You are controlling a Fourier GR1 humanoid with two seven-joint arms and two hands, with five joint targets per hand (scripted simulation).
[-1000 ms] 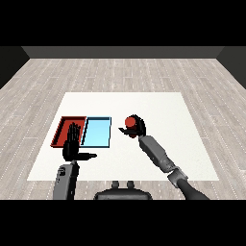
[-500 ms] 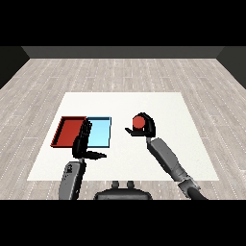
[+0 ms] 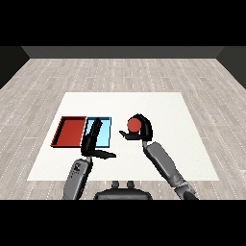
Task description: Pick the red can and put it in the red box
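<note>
— White table [image 3: 192, 144] on grey plank flooring: confirm surface and nearest items.

— Confirmed. Nearest the robot, the left hand [image 3: 92, 144] sits above the table with fingers straight and thumb extended sideways; it holds nothing and overlaps the near edge of the light blue tray [image 3: 106, 130].

— Right hand status?

— The right hand [image 3: 141, 130] is curled round the red can [image 3: 133, 125], carried right of both trays, apart from them.

— Tray layout?

— The red tray [image 3: 67, 132] lies left of the light blue tray, sides touching. Neither tray shows any contents.
</note>
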